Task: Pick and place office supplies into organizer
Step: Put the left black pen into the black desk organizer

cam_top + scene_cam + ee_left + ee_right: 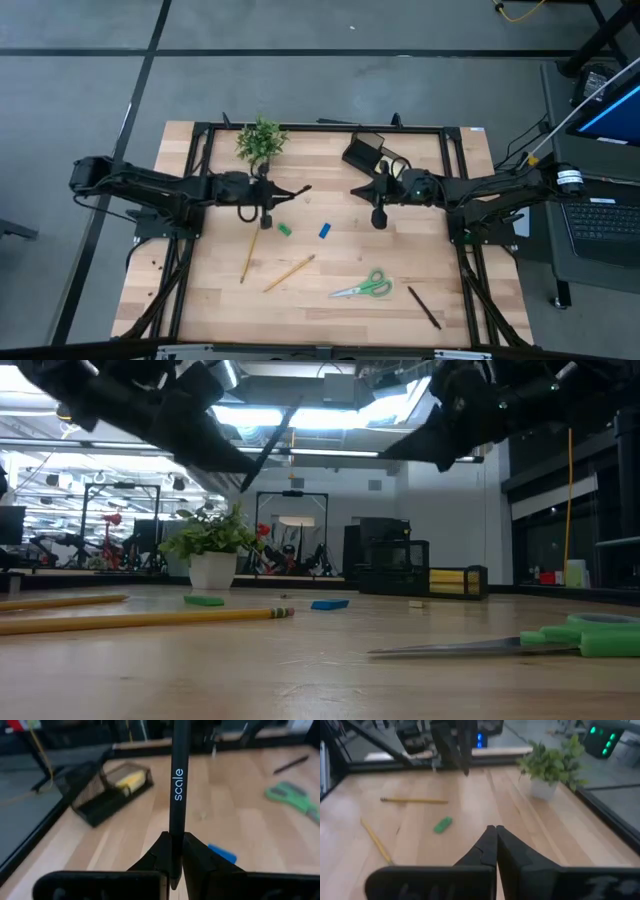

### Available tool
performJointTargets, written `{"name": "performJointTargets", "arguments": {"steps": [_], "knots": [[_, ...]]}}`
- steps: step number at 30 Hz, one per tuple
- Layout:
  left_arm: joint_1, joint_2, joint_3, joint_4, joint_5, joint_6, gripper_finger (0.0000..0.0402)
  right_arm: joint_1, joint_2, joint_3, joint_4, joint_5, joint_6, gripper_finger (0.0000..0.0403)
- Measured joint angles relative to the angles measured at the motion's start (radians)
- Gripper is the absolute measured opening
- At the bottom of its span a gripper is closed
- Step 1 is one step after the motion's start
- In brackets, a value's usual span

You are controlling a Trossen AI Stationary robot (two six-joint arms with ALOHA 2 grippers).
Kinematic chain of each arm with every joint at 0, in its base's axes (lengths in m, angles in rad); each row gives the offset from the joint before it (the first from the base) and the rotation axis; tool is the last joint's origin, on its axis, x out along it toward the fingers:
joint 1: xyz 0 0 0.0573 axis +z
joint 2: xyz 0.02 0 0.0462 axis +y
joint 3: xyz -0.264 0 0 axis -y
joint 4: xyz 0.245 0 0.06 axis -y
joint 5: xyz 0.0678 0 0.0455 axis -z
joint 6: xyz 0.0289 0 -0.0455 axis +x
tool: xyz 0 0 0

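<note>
My left gripper (278, 192) hangs above the table's middle, shut on a black pen (176, 795) printed "scale". My right gripper (492, 829) faces it from the right, shut and holding nothing. The black mesh organizer (365, 152) stands at the far middle with a yellow sticky-note pad (127, 781) in its low tray. Flat on the wood lie two pencils (249, 255) (290, 272), a green eraser (284, 229), a blue eraser (325, 230), green-handled scissors (363, 287) and another black pen (423, 307). My left gripper pinches the pen near one end (172, 862) between its two fingers. The fingers come almost level from the table's left, and the pen stands steeply across them. Its long free part (300, 188) sticks up above the fingertips, leaning toward the table's right, lifted clear of the table.
A green potted plant (260, 140) stands at the far left of the table, close behind my left gripper. A black frame (320, 127) runs along the table's edges. A laptop (600, 225) sits off the table to the right.
</note>
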Motion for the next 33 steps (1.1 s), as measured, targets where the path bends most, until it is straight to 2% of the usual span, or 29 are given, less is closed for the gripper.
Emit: {"name": "performJointTargets", "arguments": {"steps": [4, 7, 13, 21, 33], "knots": [[0.063, 0.014, -0.035, 0.170, 0.131, 0.009, 0.0018, 0.000, 0.057, 0.000, 0.106, 0.000, -0.010, 0.0008], [0.094, 0.041, -0.038, 0.236, 0.205, 0.023, 0.0018, 0.000, 0.124, 0.000, 0.230, 0.000, -0.052, 0.0016], [0.124, 0.134, -0.038, 0.332, 0.203, 0.027, 0.0018, 0.000, 0.254, 0.028, 0.451, -0.001, -0.126, 0.0067], [0.125, 0.246, -0.038, 0.502, 0.203, 0.027, 0.0020, 0.000, 0.381, 0.172, 0.446, -0.001, -0.162, 0.0123], [0.121, 0.260, -0.036, 0.565, 0.201, 0.027, 0.0021, 0.000, 0.511, 0.332, 0.432, 0.000, -0.187, 0.0125]]}}
